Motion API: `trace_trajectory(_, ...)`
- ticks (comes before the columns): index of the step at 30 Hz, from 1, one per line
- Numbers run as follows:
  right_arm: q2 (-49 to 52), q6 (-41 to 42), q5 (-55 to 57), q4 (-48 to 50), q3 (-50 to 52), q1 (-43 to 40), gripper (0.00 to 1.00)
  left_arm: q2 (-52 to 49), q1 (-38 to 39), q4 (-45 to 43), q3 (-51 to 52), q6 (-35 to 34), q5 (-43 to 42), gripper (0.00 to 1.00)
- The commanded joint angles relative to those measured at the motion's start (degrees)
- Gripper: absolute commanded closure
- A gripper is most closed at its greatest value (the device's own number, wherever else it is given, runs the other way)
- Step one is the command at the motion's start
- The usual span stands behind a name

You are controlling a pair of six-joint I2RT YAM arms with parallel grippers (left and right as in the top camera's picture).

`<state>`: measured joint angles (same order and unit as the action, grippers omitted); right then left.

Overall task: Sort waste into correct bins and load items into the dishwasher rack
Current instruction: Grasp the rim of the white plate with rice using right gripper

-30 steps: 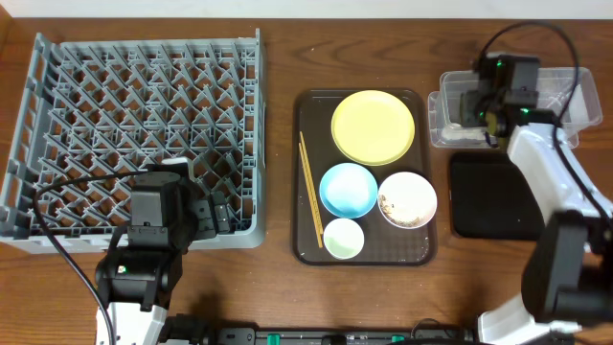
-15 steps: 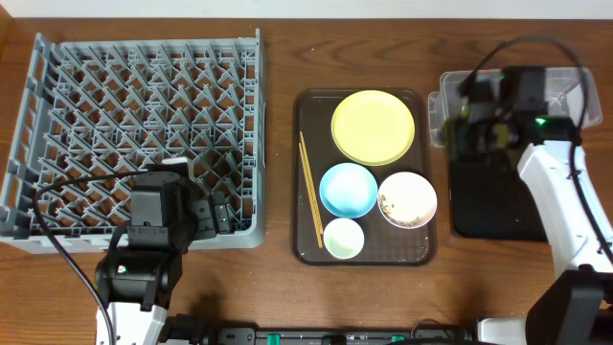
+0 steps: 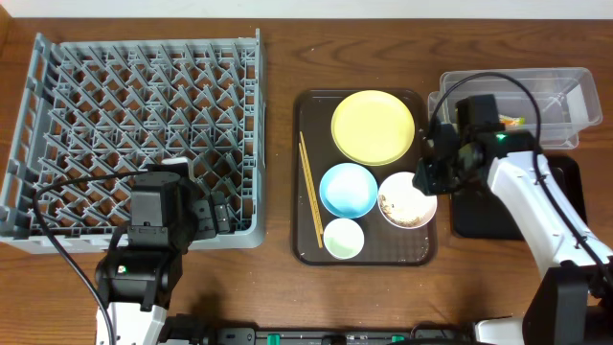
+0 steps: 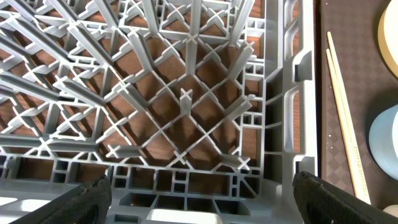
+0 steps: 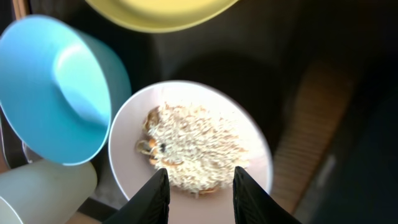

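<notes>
A dark tray (image 3: 305,247) holds a yellow plate (image 3: 373,126), a blue bowl (image 3: 348,189), a pale green cup (image 3: 344,238), a white bowl of noodle leftovers (image 3: 404,201) and wooden chopsticks (image 3: 309,192). My right gripper (image 3: 427,175) hovers open over the white bowl's right rim; in the right wrist view its fingers (image 5: 198,196) frame the noodles (image 5: 186,151), beside the blue bowl (image 5: 56,93). My left gripper (image 3: 213,217) rests open at the grey dishwasher rack's (image 3: 134,115) front right corner, with the rack grid (image 4: 186,106) and chopsticks (image 4: 343,118) in its wrist view.
A clear plastic bin (image 3: 546,96) with some scraps stands at the back right. A black bin or mat (image 3: 498,196) lies right of the tray, under my right arm. Cables trail by both arms.
My right arm has swung from over the clear bin down and left to the white noodle bowl. The left arm has not moved.
</notes>
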<state>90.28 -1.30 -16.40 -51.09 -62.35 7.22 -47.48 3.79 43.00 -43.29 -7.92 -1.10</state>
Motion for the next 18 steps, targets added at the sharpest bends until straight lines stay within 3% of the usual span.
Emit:
trace_trajectory(1,0.1,1.5,-0.5,0.1,0.8,3.0,0.68,0.0,-0.3,-0.2,-1.2,-0.8,0.3,0.05)
trace_trajectory(9,0.1,2.1,0.9,0.2,3.9,10.5,0.66,0.0,-0.3,-0.2,-1.2,-0.8,0.3,0.05)
trace_trajectory(18,0.1,4.5,2.8,7.6,10.3,15.9,0.66,0.0,-0.3,-0.2,-1.2,-0.8,0.3,0.05)
